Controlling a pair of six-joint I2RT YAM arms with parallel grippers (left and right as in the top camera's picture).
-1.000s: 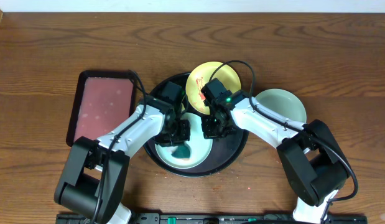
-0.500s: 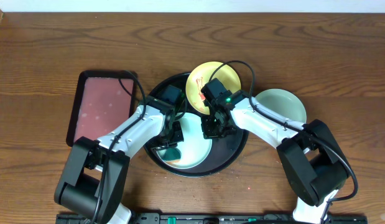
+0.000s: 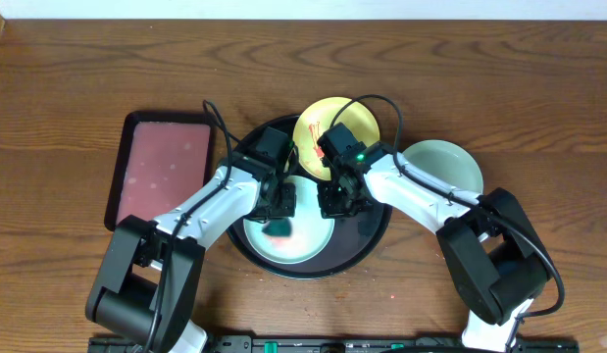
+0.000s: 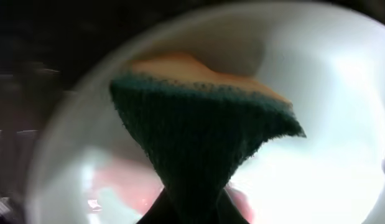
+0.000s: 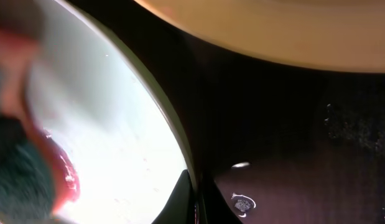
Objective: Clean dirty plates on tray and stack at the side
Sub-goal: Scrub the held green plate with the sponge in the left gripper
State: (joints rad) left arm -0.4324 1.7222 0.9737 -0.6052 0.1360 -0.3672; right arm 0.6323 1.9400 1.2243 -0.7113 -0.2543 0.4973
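Change: the sponge (image 3: 277, 227) has moved from the near-left part of the mint plate (image 3: 305, 245) up toward its middle, so this is a scrubbing stroke in progress.
Meaning: cleaning of plate 1 looks unfinished; the wrist views show red smear beside the sponge.
Left gripper (image 3: 279, 208): clamped on the green-and-orange sponge, pressing it on the plate's face.
Right gripper (image 3: 332, 208): closed, apparently pinching the mint plate's right rim to steady it.
Plates: 3.
- 1 mint plate on the near half of the black tray (image 3: 370, 240).
- 1 yellow plate (image 3: 318, 132), red-smeared, at the tray's far edge.
- 1 second mint plate (image 3: 450, 167) on the table (image 3: 87, 78), just beside the tray's right edge.

Trays: 2, counting the dark red tray (image 3: 166, 172) on the left.
Sponges: 1.
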